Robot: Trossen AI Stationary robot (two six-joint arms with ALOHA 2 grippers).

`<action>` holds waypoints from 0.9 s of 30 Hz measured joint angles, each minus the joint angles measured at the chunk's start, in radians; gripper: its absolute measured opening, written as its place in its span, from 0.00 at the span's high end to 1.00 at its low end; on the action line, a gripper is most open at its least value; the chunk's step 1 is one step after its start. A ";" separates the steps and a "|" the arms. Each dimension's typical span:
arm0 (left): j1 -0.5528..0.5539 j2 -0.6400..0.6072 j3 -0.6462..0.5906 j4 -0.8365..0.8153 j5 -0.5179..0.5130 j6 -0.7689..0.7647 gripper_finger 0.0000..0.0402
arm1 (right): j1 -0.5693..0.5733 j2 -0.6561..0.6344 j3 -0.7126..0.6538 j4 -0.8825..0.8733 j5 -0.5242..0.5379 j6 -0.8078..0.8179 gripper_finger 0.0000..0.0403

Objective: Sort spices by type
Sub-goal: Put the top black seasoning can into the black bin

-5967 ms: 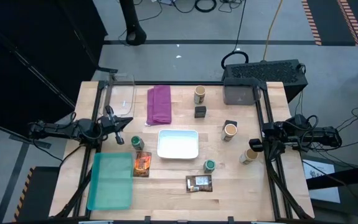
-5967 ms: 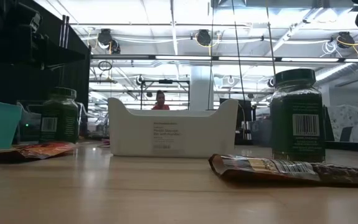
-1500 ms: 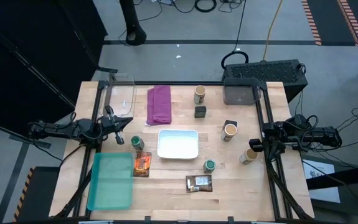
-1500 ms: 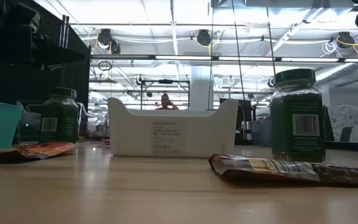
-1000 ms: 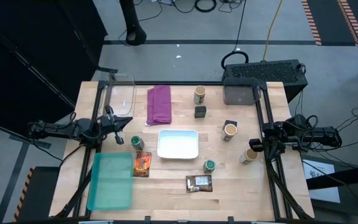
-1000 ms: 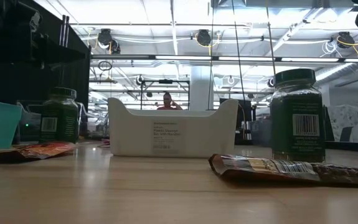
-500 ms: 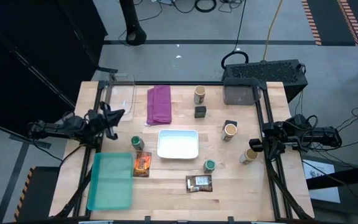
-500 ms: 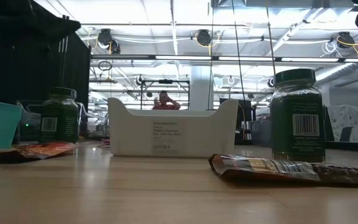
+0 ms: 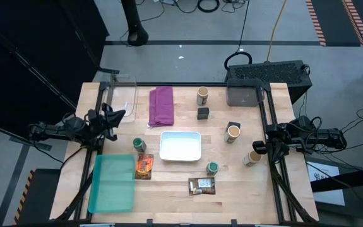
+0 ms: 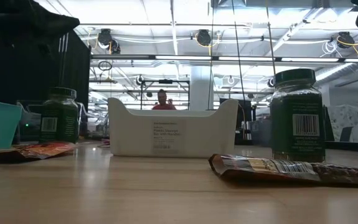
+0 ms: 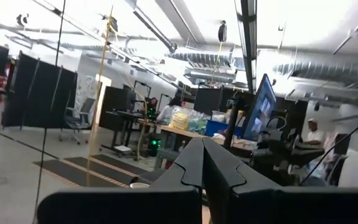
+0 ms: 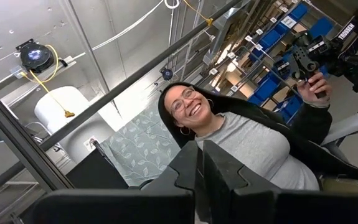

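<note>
The left pincer (image 9: 113, 117) sits at the counter's (image 9: 244, 189) left edge, beside a clear container (image 9: 123, 94), its fingers (image 11: 191, 163) pressed together with nothing between them. The right pincer (image 9: 259, 147) is held up at the right edge, well above a tan-lidded jar (image 9: 251, 157); its fingers (image 12: 194, 163) are also closed and empty, with a person (image 12: 247, 143) in the room beyond them. A white tray (image 9: 180, 145) lies mid-counter, a purple cloth (image 9: 161, 105) behind it to the left. One green-lidded jar (image 9: 139, 144) stands left of the tray, just behind the orange packet (image 9: 144, 166), beside a teal bin (image 9: 112, 183). The second green-lidded jar (image 9: 213, 168) stands near the tray's front right corner, with the dark brown packet (image 9: 202, 185) just in front. A second tan-lidded jar (image 9: 233, 132) stands right of the tray, and a third (image 9: 202, 95) at the back, a small dark block (image 9: 202, 113) just in front of it.
</note>
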 joint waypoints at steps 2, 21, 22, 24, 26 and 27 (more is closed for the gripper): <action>0.000 0.000 0.000 0.000 0.000 -0.017 0.99 | 0.000 0.000 0.000 0.000 0.000 0.001 0.98; 0.000 0.000 0.000 0.000 0.000 -0.017 0.99 | 0.000 0.000 0.000 -0.006 0.054 -0.007 0.98; 0.000 0.000 0.000 0.000 0.000 -0.017 0.99 | 0.000 0.000 0.000 -0.008 0.054 -0.075 0.98; 0.000 0.000 0.000 0.000 0.000 -0.017 0.99 | 0.000 0.000 0.000 -0.013 0.053 -0.204 0.98; 0.000 0.000 0.000 0.000 0.000 -0.016 0.99 | 0.000 0.000 0.000 -0.018 0.052 -0.289 0.98; 0.000 0.000 0.000 0.000 0.000 -0.016 0.99 | 0.000 0.000 0.000 -0.021 0.053 -0.323 0.98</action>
